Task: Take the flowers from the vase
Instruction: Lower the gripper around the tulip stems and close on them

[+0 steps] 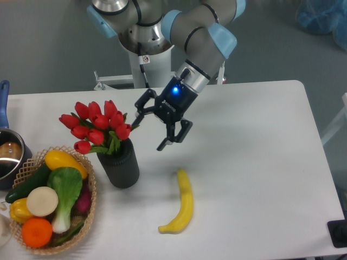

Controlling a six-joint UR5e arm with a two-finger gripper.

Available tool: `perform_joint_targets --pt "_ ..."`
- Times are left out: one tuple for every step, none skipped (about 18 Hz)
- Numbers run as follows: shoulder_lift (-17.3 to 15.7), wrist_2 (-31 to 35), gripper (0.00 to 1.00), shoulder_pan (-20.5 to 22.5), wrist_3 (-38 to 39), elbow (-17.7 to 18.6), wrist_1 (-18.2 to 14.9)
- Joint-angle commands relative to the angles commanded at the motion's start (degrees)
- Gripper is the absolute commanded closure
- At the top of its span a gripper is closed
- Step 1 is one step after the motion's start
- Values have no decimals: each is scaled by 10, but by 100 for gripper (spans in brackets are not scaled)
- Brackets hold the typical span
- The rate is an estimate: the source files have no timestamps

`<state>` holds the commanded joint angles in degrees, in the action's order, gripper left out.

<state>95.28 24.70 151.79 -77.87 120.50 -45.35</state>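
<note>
The flowers (97,125), a bunch of red tulip buds with green stems and leaves, stand in the vase (120,165), a dark ribbed cylinder left of the table's centre. My gripper (147,134) hangs just right of the buds, tilted toward them, open with nothing between its fingers. One fingertip (134,124) is close to the rightmost bud; the other points down above the table.
A yellow banana (182,204) lies on the table right of the vase. A wicker basket (90,210) with vegetables and fruit stands at the front left. A metal pot (8,156) with a blue handle sits at the left edge.
</note>
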Motion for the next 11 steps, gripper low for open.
perform_joint_targets --pt "0 0 0 -9 0 4 0" --pt "-3 1 0 -16 -2 10 0" --pt "-4 2 0 -18 -5 17 0" --pt "-5 2 0 -18 -13 24 0" --pt "-7 2 0 -19 -29 31 0" --pt "-7 2 0 -24 -33 32 0" --pt "-6 3 0 -27 -35 32 0" --pt "-7 3 0 -28 -34 33 -1" --pt "-7 3 0 -31 -33 35 -1" --pt "-8 3 0 -33 -33 38 -1" --pt "-7 3 0 -40 -35 41 -1"
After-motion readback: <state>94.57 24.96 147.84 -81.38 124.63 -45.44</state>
